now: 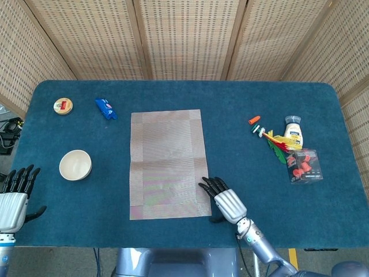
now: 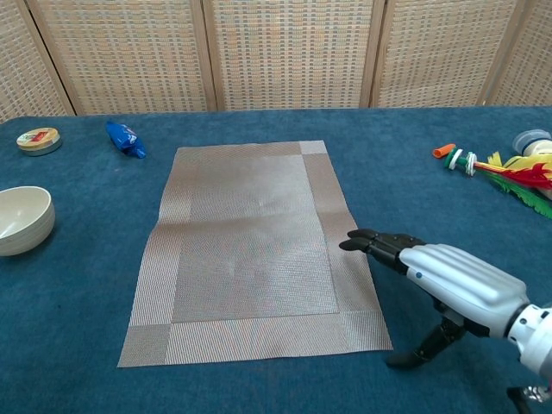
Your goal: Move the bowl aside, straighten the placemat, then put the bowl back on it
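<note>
A: Where is the bowl [image 1: 75,164] sitting?

B: It is sitting on the blue counter [image 1: 184,92] well to the left of the placemat [image 1: 167,164], off it entirely. The chest view is showing it at the left edge, upright and with nothing in it.

A: And the placemat?

B: It is lying flat in the middle of the counter, long side running near to far, with a faint crease across its middle.

A: What are the hands doing?

B: The right hand [image 1: 223,199] is resting at the placemat's near right edge, dark fingertips [image 2: 362,239] stretched out flat and touching the mat's border, holding nothing. The left hand [image 1: 14,193] is hovering at the near left corner, fingers spread and pointing far, holding nothing.

A: Any writing you can read?

B: None clearly. A round tin [image 1: 63,105] at the far left is carrying a red label, a blue packet [image 1: 105,108] beside it and a white squeeze bottle [image 1: 294,131] on the right are showing print, all too small to read. A red-filled clear box [image 1: 305,166], feathered darts [image 1: 278,144] and an orange piece [image 1: 254,120] are lying near the bottle.
</note>
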You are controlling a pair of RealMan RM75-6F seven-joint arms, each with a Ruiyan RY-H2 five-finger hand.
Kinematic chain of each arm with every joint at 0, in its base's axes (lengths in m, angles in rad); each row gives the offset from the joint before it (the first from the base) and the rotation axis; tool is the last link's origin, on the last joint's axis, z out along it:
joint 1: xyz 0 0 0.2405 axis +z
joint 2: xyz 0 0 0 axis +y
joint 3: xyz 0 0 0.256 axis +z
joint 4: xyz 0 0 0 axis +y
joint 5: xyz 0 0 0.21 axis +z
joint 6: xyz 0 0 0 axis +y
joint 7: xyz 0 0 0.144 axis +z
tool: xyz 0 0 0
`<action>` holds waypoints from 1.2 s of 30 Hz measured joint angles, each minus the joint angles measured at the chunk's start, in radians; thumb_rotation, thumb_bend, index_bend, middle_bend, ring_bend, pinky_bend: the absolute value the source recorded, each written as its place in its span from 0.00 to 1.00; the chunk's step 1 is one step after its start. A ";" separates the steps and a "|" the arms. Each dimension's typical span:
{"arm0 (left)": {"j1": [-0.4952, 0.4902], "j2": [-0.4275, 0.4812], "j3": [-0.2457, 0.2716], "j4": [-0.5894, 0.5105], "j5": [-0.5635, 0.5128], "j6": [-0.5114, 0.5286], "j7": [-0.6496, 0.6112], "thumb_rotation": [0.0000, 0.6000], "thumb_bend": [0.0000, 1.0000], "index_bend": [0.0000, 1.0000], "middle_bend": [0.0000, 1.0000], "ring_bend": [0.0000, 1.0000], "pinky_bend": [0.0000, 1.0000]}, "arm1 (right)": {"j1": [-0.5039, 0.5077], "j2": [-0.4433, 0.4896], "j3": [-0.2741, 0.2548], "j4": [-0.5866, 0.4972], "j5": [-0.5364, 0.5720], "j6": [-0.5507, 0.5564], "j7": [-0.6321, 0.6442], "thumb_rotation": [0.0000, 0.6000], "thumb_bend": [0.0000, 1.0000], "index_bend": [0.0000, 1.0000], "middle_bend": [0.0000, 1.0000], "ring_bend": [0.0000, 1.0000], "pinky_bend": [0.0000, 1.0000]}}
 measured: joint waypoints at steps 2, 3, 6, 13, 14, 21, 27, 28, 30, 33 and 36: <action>0.001 0.000 -0.002 0.001 -0.002 -0.002 -0.002 1.00 0.13 0.00 0.00 0.00 0.00 | 0.000 -0.008 0.003 0.009 0.000 0.009 0.003 1.00 0.24 0.11 0.00 0.00 0.03; 0.001 0.000 -0.002 0.001 -0.002 -0.003 -0.002 1.00 0.13 0.00 0.00 0.00 0.00 | 0.000 -0.012 0.004 0.014 0.000 0.014 0.004 1.00 0.27 0.12 0.00 0.00 0.03; 0.001 0.000 -0.003 0.001 -0.004 -0.007 -0.003 1.00 0.13 0.00 0.00 0.00 0.00 | 0.000 -0.028 0.004 0.037 -0.007 0.032 0.013 1.00 0.38 0.14 0.00 0.00 0.04; 0.002 0.002 -0.006 0.000 -0.002 -0.010 -0.011 1.00 0.13 0.00 0.00 0.00 0.00 | -0.001 -0.049 0.000 0.062 -0.031 0.083 0.081 1.00 0.46 0.19 0.00 0.00 0.05; 0.002 0.002 -0.006 0.000 -0.002 -0.012 -0.011 1.00 0.13 0.00 0.00 0.00 0.00 | 0.000 -0.049 -0.002 0.062 -0.034 0.088 0.095 1.00 0.46 0.20 0.00 0.00 0.05; 0.003 0.006 -0.007 -0.005 -0.004 -0.018 -0.015 1.00 0.13 0.00 0.00 0.00 0.00 | -0.001 -0.081 -0.003 0.098 -0.055 0.148 0.192 1.00 0.44 0.33 0.00 0.00 0.08; 0.005 0.013 -0.010 -0.014 -0.009 -0.022 -0.017 1.00 0.13 0.00 0.00 0.00 0.00 | -0.001 -0.126 0.011 0.162 -0.047 0.166 0.224 1.00 0.41 0.48 0.13 0.02 0.13; 0.005 0.013 -0.010 -0.014 -0.007 -0.022 -0.016 1.00 0.13 0.00 0.00 0.00 0.00 | -0.001 -0.135 0.013 0.175 -0.046 0.172 0.226 1.00 0.41 0.51 0.15 0.03 0.14; 0.005 0.014 -0.009 -0.014 -0.005 -0.023 -0.015 1.00 0.13 0.00 0.00 0.00 0.00 | -0.003 -0.147 0.015 0.193 -0.044 0.180 0.231 1.00 0.40 0.54 0.19 0.05 0.15; 0.005 0.014 -0.011 -0.014 -0.006 -0.024 -0.015 1.00 0.13 0.00 0.00 0.00 0.00 | -0.004 -0.158 0.015 0.212 -0.043 0.188 0.243 1.00 0.40 0.59 0.24 0.07 0.16; 0.005 0.013 -0.012 -0.013 -0.006 -0.025 -0.019 1.00 0.13 0.00 0.00 0.00 0.00 | -0.003 -0.162 0.012 0.220 -0.043 0.190 0.249 1.00 0.45 0.62 0.25 0.08 0.16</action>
